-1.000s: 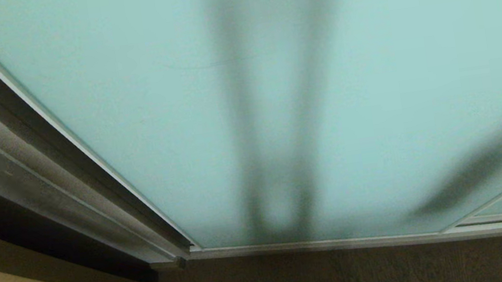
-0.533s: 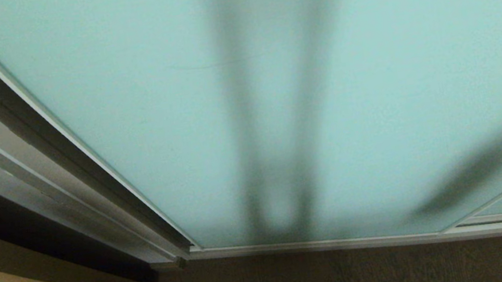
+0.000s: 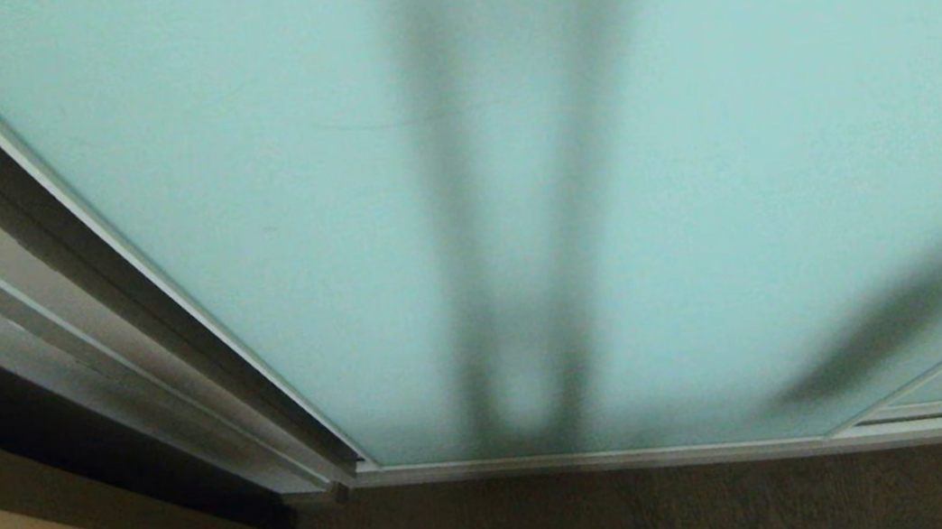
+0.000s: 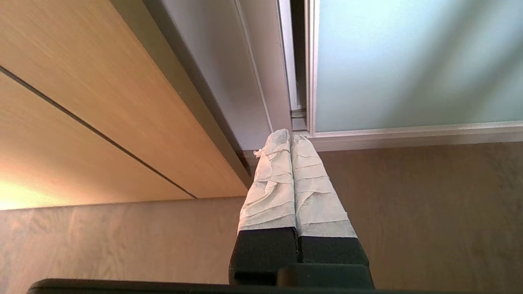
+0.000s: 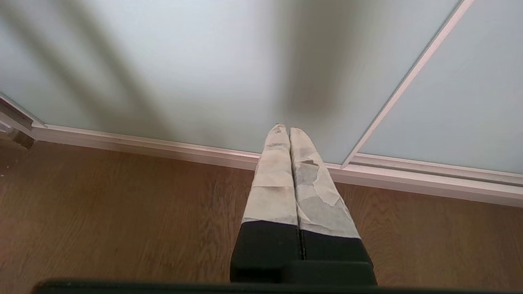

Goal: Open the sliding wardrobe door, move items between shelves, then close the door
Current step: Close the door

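Frosted sliding wardrobe door (image 3: 258,165) is seen fully shut, unchanged across the last second. Left gripper (image 4: 291,141), fingers pressed together and empty, hangs near its lower corner; right gripper (image 5: 284,132) likewise. Task appears finished or unstarted.

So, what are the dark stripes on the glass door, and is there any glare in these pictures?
Head view: two soft, blurred shadow bands run down the door, a third slants at lower right; straight frame lines look bowed. Left wrist view: warm glare washes out the wood panel. Right wrist view: similar fuzzy shadows on the glass, no glare.
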